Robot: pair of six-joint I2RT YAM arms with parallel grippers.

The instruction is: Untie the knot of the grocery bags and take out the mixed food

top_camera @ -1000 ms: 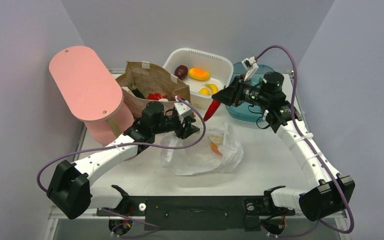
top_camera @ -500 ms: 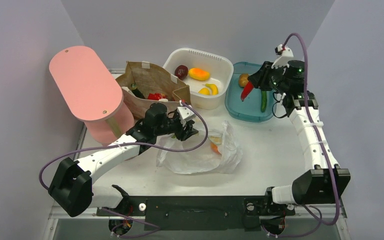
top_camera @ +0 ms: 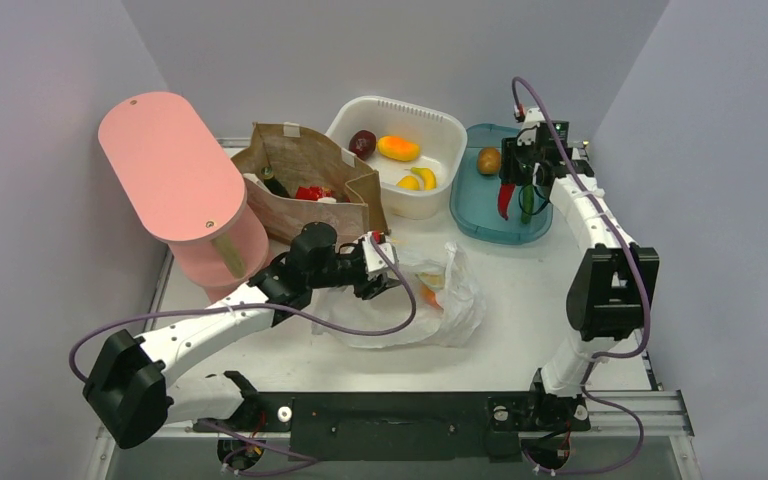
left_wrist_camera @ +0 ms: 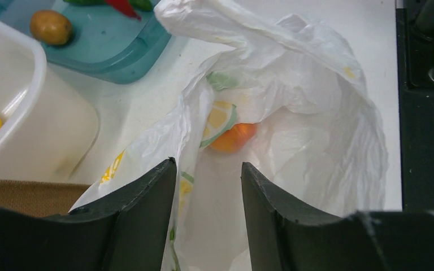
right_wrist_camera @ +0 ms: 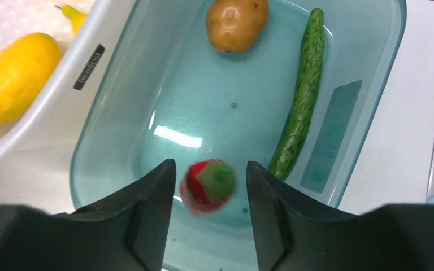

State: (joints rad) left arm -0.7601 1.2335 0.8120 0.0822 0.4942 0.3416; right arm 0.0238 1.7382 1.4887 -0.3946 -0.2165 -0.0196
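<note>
**Inspector:** Item one, the thin translucent white plastic grocery bag [left_wrist_camera: 316, 84] with yellow lemon prints. Location?

**Recorder:** Centre of the left wrist view, slumped on the white desk [left_wrist_camera: 373, 22], mouth agape toward the camera. No knot is visible. One round peach-orange fruit [left_wrist_camera: 234, 137] lies inside, mid-frame.

**Inspector:** State of the left gripper [left_wrist_camera: 208, 165]?

**Recorder:** Jaws parted at the bottom of the frame. A fold of the bag's rim runs up between them, not pinched.

**Inspector:** Handling assessment?

**Recorder:** Judged: the film is very light, limp and slippery, and would drag with any pull instead of staying put. The best purchase is the bunched rim fold or the twisted upper edge at the top of the frame, not a single flat layer. The fruit looks smooth and likely to roll. It should be taken across its widest part, gently, since it may bruise.

**Inspector:** State of the right gripper [right_wrist_camera: 210, 164]?

**Recorder:** Over the clear teal plastic tray [right_wrist_camera: 147, 101], lower centre of the right wrist view. The small red pepper [right_wrist_camera: 208, 186] sits between the jaws, blurred; whether it is clamped or let go cannot be told. A long green cucumber [right_wrist_camera: 299, 107] lies in the tray at right, a brown oval potato [right_wrist_camera: 237, 22] at the top.
</note>
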